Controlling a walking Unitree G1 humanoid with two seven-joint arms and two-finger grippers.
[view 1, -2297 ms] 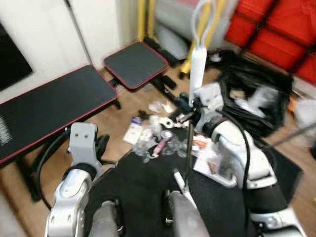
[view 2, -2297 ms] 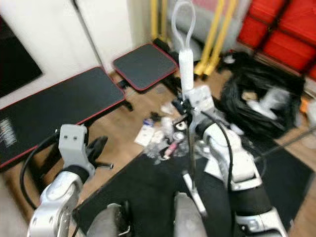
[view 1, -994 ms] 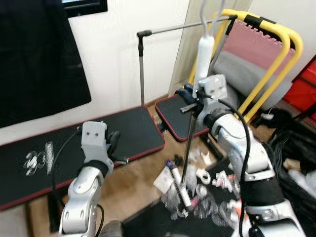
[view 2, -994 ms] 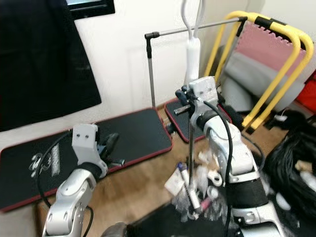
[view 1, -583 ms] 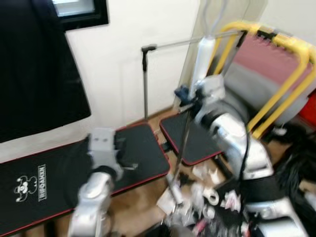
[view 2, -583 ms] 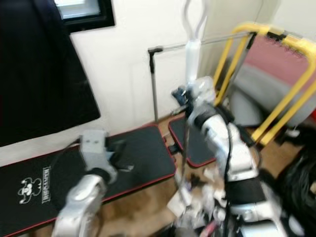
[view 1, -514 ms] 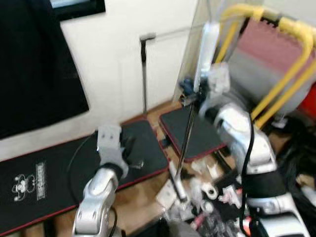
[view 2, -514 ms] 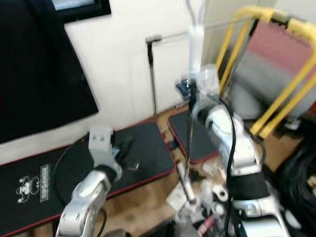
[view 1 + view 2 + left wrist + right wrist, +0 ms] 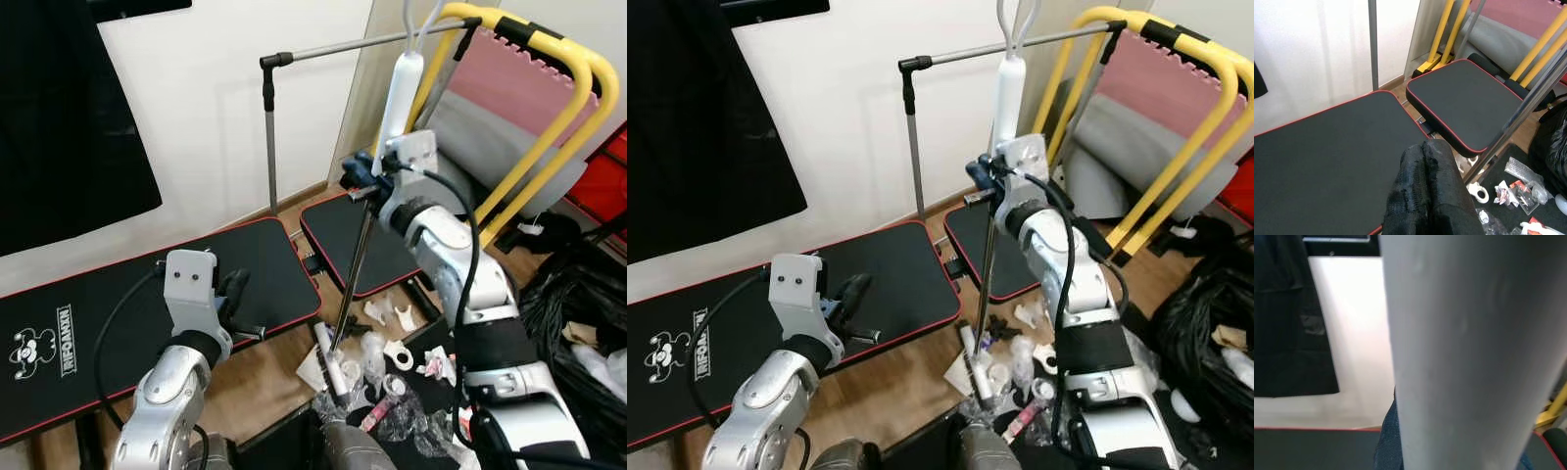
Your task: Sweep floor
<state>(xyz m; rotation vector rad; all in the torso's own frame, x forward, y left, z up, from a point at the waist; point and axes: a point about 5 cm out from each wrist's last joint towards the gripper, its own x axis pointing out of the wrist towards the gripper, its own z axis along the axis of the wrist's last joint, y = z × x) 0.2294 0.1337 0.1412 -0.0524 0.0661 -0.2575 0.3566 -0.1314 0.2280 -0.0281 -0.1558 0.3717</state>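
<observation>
White-handled broom point(image 9: 397, 93) stands near twelve o'clock, our right gripper point(image 9: 370, 186) pinching its handle with both fingers. Its foot hangs above the wooden floor point(image 9: 265, 377) and scattered litter point(image 9: 377, 377). At eight o'clock our left gripper point(image 9: 1426, 155) hovers, fingers pressed together, over the black bench point(image 9: 118, 313).

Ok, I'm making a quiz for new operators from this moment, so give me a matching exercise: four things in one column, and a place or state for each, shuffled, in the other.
Things:
1. broom
2. left claw
3. litter
4. frame

Places or states:
A. yellow, against the wall on the right
B. shut, holding nothing, over the black bench
C. scattered on the floor at the mat's edge
D. held upright by the right claw

Pairs: 1-D, 2-B, 3-C, 4-A
</observation>
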